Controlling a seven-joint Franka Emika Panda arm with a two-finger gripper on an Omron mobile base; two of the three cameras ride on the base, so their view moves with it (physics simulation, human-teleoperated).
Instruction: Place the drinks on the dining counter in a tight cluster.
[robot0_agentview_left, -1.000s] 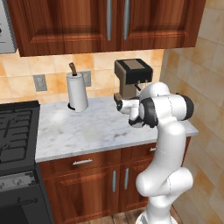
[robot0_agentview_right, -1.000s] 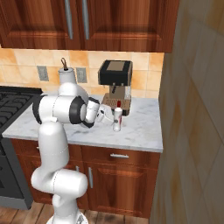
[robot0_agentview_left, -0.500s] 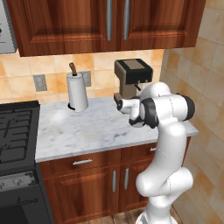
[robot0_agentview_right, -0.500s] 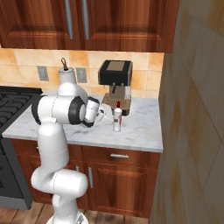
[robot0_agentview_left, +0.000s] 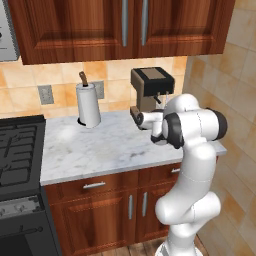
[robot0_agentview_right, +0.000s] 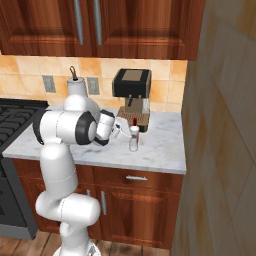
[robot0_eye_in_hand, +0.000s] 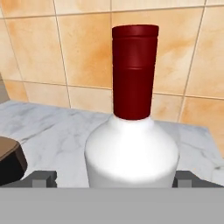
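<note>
Hand view put the white bottle (robot0_eye_in_hand: 131, 153) right in front of me, upright, its dark red cap (robot0_eye_in_hand: 133, 72) rising against the orange wall tiles (robot0_eye_in_hand: 83, 48). I saw the two fingertips (robot0_eye_in_hand: 43, 178) at either side of the bottle's wide body, one left and one right, so the gripper (robot0_eye_in_hand: 114, 180) was spread wide with the bottle between its jaws; I could not tell whether the pads were touching it. Nothing was clenched yet. A dark brown corner of the coffee machine base (robot0_eye_in_hand: 11, 164) showed at the left edge.

From the right base view I had the same bottle (robot0_agentview_right: 133, 137) standing on the marble worktop (robot0_agentview_right: 160, 150), just in front of the coffee machine (robot0_agentview_right: 131, 97) and near the worktop's middle. The arm reached toward it from the left, with the gripper (robot0_agentview_right: 121, 131) just beside it.

From the left base view I saw the arm bent over the worktop (robot0_agentview_left: 100, 147), its hand in front of the coffee machine (robot0_agentview_left: 151, 92). A paper towel roll (robot0_agentview_left: 88, 105) stood upright near the back wall, well apart from the arm, and the black stove (robot0_agentview_left: 20, 155) sat at the left end.
</note>
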